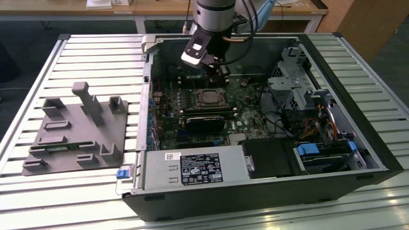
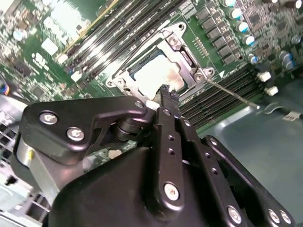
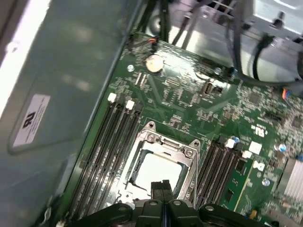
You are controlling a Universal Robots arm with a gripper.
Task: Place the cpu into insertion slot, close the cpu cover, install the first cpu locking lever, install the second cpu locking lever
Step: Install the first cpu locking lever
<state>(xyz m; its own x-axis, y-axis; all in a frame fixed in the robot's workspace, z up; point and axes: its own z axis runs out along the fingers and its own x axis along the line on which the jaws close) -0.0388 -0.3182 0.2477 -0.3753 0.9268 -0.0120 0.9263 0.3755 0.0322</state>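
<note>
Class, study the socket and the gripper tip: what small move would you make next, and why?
Probably slide the gripper, fingers shut, sideways toward the thin lever rod. The cpu looks seated and the cpu cover seems to lie flat around it. Yet the rod sticks out from the socket's corner, apparently unlatched, and the tip hovers by the cover's edge.

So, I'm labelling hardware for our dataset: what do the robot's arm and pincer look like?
The arm is a silver-grey cylinder ending in a black wrist. A small white block sits on its side, with a copper-coloured cable beside it. The pincer is matte black, jointed links with silver screw heads, narrowing to slim fingers.
</note>
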